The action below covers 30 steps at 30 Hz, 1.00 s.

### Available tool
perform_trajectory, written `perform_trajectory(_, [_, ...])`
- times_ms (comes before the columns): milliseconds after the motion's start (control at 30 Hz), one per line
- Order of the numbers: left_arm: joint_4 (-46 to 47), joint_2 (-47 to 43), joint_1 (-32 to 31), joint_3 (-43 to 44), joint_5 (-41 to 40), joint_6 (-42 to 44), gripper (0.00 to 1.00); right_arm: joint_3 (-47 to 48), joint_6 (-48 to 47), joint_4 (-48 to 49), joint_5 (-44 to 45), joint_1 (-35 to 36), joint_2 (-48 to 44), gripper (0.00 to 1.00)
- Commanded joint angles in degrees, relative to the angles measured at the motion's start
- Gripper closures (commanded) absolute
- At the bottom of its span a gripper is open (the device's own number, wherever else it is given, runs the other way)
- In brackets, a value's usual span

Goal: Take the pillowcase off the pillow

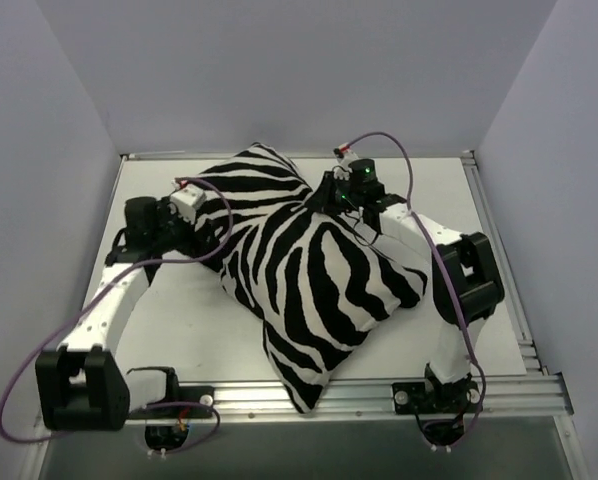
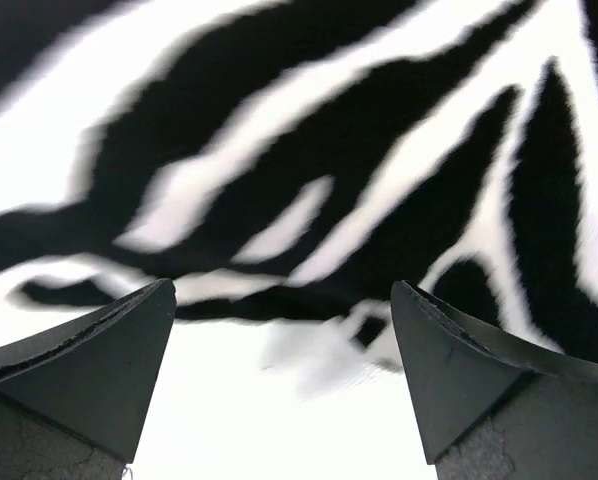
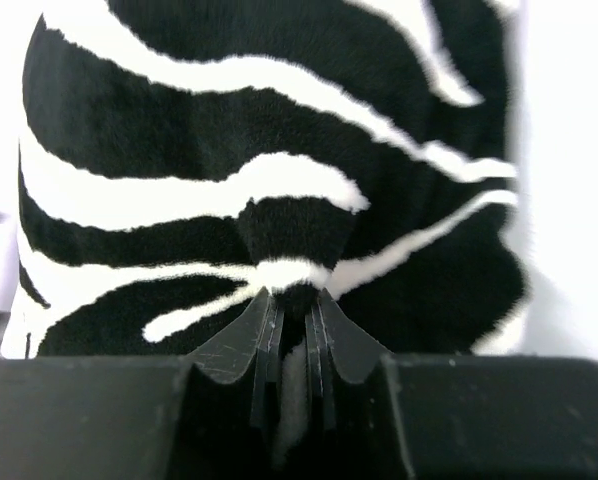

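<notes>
The pillowcase (image 1: pixel 309 270) shows its black-and-white zebra face and lies stuffed and diagonal across the white table (image 1: pixel 489 200). The pillow is hidden inside it. My left gripper (image 1: pixel 209 234) sits at the case's left edge. In the left wrist view that gripper (image 2: pixel 284 290) is open, with the striped cloth (image 2: pixel 309 130) just ahead of its fingertips and bare table between them. My right gripper (image 1: pixel 329 197) is at the case's upper right part. In the right wrist view it (image 3: pixel 294 300) is shut on a pinched fold of pillowcase (image 3: pixel 269 140).
An aluminium rail (image 1: pixel 379 395) runs along the near table edge, and a corner of the case overhangs it. Grey walls (image 1: pixel 39 200) close in the left, right and back sides. Purple cables (image 1: pixel 419 190) loop above both arms.
</notes>
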Motion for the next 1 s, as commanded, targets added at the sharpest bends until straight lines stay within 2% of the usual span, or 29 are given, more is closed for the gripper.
perform_trajectory(0, [-0.21, -10.32, 6.31, 4.38, 3.91, -3.36, 0.01, 4.33, -1.95, -9.15, 6.03, -5.83, -9.18, 1.00])
perform_trajectory(33, [-0.48, -11.48, 9.30, 4.73, 6.36, -4.07, 0.02, 5.64, -2.91, -11.43, 8.91, -7.08, -12.16, 1.00])
perform_trajectory(100, [-2.23, -12.89, 10.81, 7.27, 7.18, -4.34, 0.02, 7.58, -5.20, -14.42, 12.87, -9.10, -14.90, 1.00])
perform_trajectory(267, [-5.58, -12.63, 11.08, 8.96, 1.04, -3.90, 0.02, 22.74, -17.31, -28.82, 30.17, -10.08, -18.69, 1.00])
perform_trajectory(333, [-6.02, -12.28, 11.08, 8.87, 0.41, -3.81, 0.02, 26.99, -19.44, -31.83, 33.53, -9.82, -18.34, 1.00])
perform_trajectory(433, [-6.19, -12.10, 11.17, 8.87, 0.23, -4.87, 0.02, 30.97, -25.49, -34.48, 45.55, -4.21, -17.90, 1.00])
perform_trajectory(500, [-5.76, -12.28, 11.17, 8.52, 0.84, -5.48, 0.02, 29.40, -32.23, -32.99, 55.55, 4.74, -17.46, 1.00])
perform_trajectory(567, [-5.32, -12.19, 11.17, 8.26, 1.20, -5.83, 0.02, 27.72, -35.17, -30.62, 61.38, 12.72, -15.19, 1.00])
perform_trajectory(667, [-4.88, -11.58, 11.43, 8.25, 0.85, -6.62, 0.02, 25.70, -38.25, -28.94, 70.53, 19.87, -8.96, 1.00])
perform_trajectory(700, [-4.96, -11.14, 11.52, 8.34, 0.33, -7.06, 0.02, 24.74, -38.43, -29.03, 74.73, 24.85, -6.93, 1.00])
perform_trajectory(833, [-5.58, -10.52, 13.27, 8.43, 1.10, -8.21, 0.02, 20.26, -32.05, -28.15, 81.26, 35.17, 5.88, 1.00])
perform_trajectory(967, [-9.52, -8.94, 16.61, 11.85, 2.34, -8.47, 0.03, 19.10, -24.48, -29.11, 79.08, 42.12, 13.99, 0.98])
